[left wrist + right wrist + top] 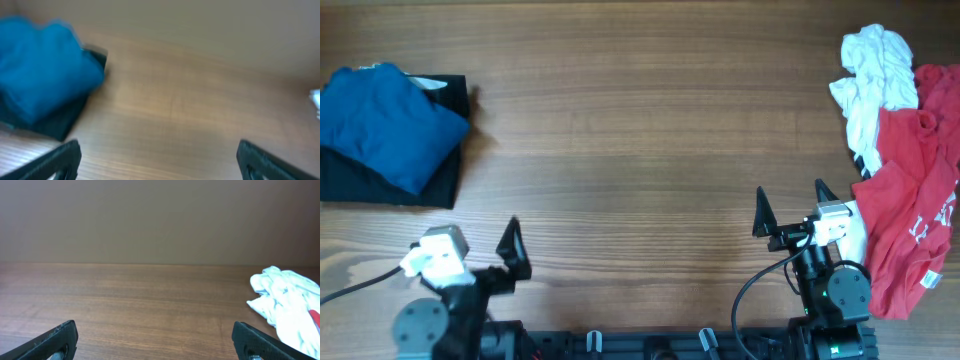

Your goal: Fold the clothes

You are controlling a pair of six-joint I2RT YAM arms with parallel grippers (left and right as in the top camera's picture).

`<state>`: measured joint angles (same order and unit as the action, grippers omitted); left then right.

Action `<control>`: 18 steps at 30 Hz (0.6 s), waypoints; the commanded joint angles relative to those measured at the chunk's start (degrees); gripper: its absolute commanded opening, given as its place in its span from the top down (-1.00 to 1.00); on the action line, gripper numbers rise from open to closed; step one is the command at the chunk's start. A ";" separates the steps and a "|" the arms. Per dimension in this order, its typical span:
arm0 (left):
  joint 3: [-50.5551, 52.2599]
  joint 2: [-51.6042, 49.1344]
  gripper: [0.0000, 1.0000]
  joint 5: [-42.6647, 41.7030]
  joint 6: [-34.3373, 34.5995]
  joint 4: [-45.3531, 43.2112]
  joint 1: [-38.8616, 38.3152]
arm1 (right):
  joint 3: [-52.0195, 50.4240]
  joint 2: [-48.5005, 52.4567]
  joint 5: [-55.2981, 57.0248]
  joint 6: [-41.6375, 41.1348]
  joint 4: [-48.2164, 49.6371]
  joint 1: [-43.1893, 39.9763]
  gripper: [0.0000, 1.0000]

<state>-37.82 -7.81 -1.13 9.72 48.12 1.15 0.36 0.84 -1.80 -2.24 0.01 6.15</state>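
Condition: both my grippers are empty with jaws spread wide. The left gripper [160, 167] hangs over bare table [640, 130] near the near edge. The right gripper [792, 205] hangs near the near edge too, towards the right.

Location of work: the blue shirt [385, 120] lies bundled on top of the black garment [432, 188] at the left edge. The white garment [875, 75] is crumpled at the far right corner. The red garment [910, 210] sprawls down the right edge, touching the white one and lying just beside my right arm.

Hazards, in my judgement:
- The red and white cloths overlap. A pinch at their junction could catch both layers and drag the wrong piece across.
- The red cloth lies against my right arm. A swing could snag it or sweep it over the right edge.
- The blue bundle sits loosely on the black. A careless left reach could push the stack apart.
- The left wrist view is blurred, so fine aim from it is unreliable.
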 commanded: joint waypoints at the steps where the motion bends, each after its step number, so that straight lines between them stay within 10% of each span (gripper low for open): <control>1: 13.94 7.54 -0.99 -1.97 -0.07 -11.87 0.35 | -0.04 -0.63 -1.07 0.74 0.09 -0.24 -0.99; 11: 35.78 7.65 -0.99 0.66 -0.37 -50.27 0.24 | -0.04 -0.63 -1.07 0.72 0.09 -0.24 -1.00; 18: 37.51 7.65 -0.99 0.52 -2.05 -43.71 0.20 | -0.04 -0.63 -1.07 0.72 0.09 -0.24 -0.99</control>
<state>-0.56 -0.73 -1.32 9.19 2.83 1.13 0.36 0.78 -1.96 -2.24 -0.03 6.15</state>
